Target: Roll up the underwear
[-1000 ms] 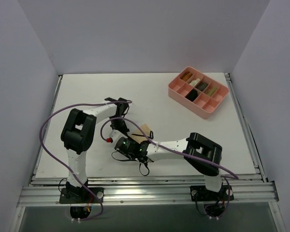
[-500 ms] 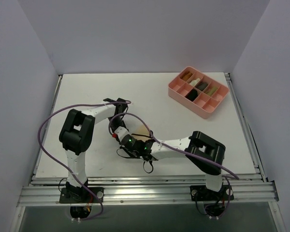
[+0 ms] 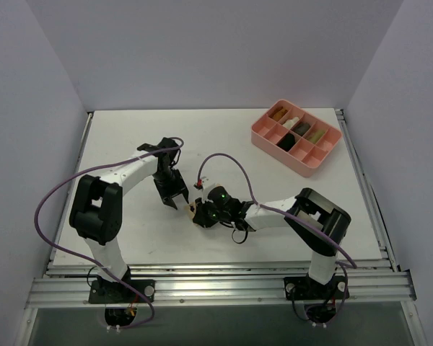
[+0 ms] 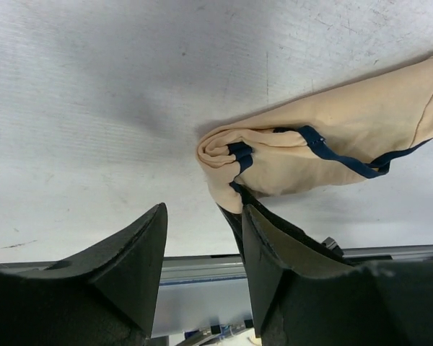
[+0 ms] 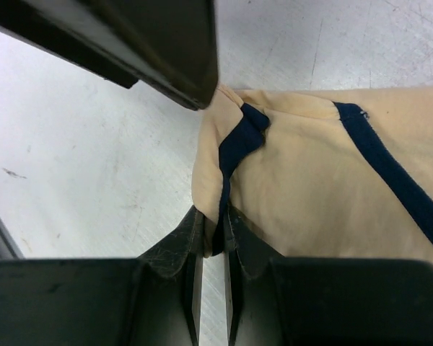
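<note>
The white table (image 3: 130, 130) takes up most of the room. The left arm (image 3: 126, 173) and right arm (image 3: 274, 211) both reach in toward its middle. A pink divided tray (image 3: 274, 153) sits out at two o'clock. The left gripper (image 4: 203, 214) hangs at about ten o'clock of the underwear (image 4: 332, 144), its jaws spread wide with nothing between them. The tan, dark-trimmed underwear lies on the table just off centre toward seven o'clock, one end curled into a loose roll. The right gripper (image 5: 213, 216) comes in from four o'clock and pinches the trimmed edge of that curled end.
</note>
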Available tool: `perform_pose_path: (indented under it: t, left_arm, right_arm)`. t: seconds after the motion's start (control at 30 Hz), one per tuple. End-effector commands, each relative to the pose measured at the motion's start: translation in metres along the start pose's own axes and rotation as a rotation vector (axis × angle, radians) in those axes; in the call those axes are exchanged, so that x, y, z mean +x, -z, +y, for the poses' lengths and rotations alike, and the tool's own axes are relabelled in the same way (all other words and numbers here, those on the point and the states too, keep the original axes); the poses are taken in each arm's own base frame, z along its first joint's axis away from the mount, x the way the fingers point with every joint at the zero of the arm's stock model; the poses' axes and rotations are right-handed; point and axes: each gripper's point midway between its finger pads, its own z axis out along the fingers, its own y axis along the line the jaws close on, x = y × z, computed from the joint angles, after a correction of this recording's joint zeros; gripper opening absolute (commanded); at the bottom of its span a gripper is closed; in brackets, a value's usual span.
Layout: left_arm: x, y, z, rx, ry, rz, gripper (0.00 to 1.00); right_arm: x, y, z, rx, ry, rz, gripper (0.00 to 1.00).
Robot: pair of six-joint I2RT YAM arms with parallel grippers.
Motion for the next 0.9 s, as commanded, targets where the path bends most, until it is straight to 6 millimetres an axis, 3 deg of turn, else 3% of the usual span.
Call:
perform_pose_path:
  t: [0.0, 0.27, 0.43, 0.87]
  left_arm:
    - [-0.012, 0.017, -0.004, 0.048, 0.013, -0.103, 0.54]
    - [-0.014, 0.026, -0.025, 0.198, -0.067, -0.186, 0.56]
    - [-0.007, 0.013, -0.024, 0.214, -0.103, -0.183, 0.56]
    - [0.005, -0.02, -0.043, 0.229, -0.154, -0.177, 0.58]
  right_arm:
    - [0.058, 0.005, -0.019, 0.006, -0.108, 0.156, 0.0]
    - [0.072, 0.011, -0.037, -0.017, -0.234, 0.137, 0.0]
    - [0.074, 0.01, -0.045, -0.048, -0.294, 0.129, 0.0]
    - [0.088, 0.011, -0.055, -0.061, -0.351, 0.144, 0.0]
